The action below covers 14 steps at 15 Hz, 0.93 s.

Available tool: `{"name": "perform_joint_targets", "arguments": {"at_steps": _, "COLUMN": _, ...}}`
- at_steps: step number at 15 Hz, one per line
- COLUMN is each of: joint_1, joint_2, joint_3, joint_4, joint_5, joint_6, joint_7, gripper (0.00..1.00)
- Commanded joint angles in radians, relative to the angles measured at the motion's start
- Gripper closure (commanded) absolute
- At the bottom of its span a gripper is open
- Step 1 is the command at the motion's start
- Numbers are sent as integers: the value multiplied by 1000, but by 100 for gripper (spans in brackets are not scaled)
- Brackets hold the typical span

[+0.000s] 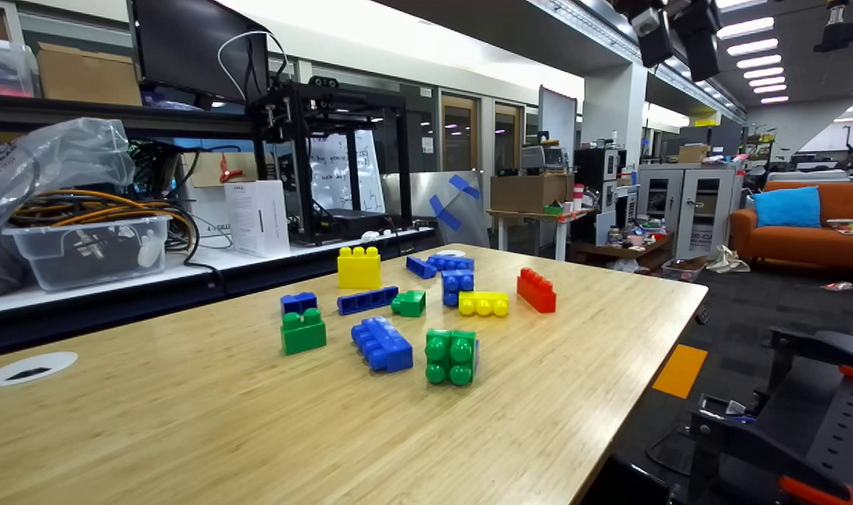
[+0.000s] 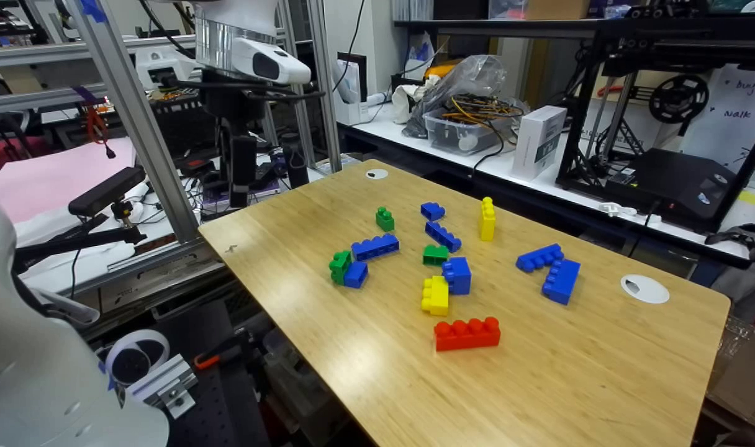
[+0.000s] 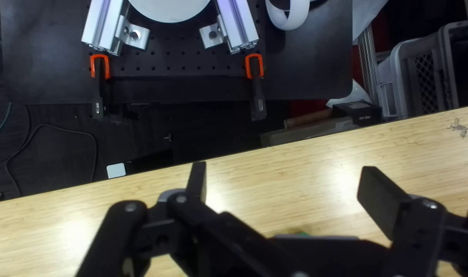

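Closest to us in the wrist view, the gripper (image 3: pixel 289 188) hangs with its fingers parted wide, grasping nothing, and the table (image 3: pixel 426 154) shows past their tips. On it, in an exterior view, we see first the red block (image 2: pixel 467 336), studs up; next a yellow block (image 2: pixel 438 296) on its side, just beside a blue block (image 2: pixel 458 277); farther, an upright yellow block (image 2: pixel 488 221) and a small green block (image 2: pixel 385 220); beyond, a cable bin (image 2: pixel 443 133) and a printer (image 2: pixel 669 183).
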Motion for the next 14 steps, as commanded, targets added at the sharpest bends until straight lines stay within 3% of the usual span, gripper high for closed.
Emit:
{"name": "perform_joint_targets", "arguments": {"at_steps": 1, "joint_1": -16, "joint_2": 46, "joint_3": 3, "joint_4": 36, "joint_5": -5, "joint_6": 19, "joint_7": -12, "gripper": 0}}
{"name": "perform_joint_targets", "arguments": {"at_steps": 10, "joint_1": -29, "joint_2": 386, "joint_3": -5, "joint_4": 299, "joint_5": -59, "joint_6": 269, "joint_7": -27, "gripper": 0}}
{"name": "perform_joint_targets", "arguments": {"at_steps": 14, "joint_1": -22, "joint_2": 564, "joint_3": -19, "joint_4": 468, "joint_5": -96, "joint_6": 288, "joint_7": -113, "gripper": 0}}
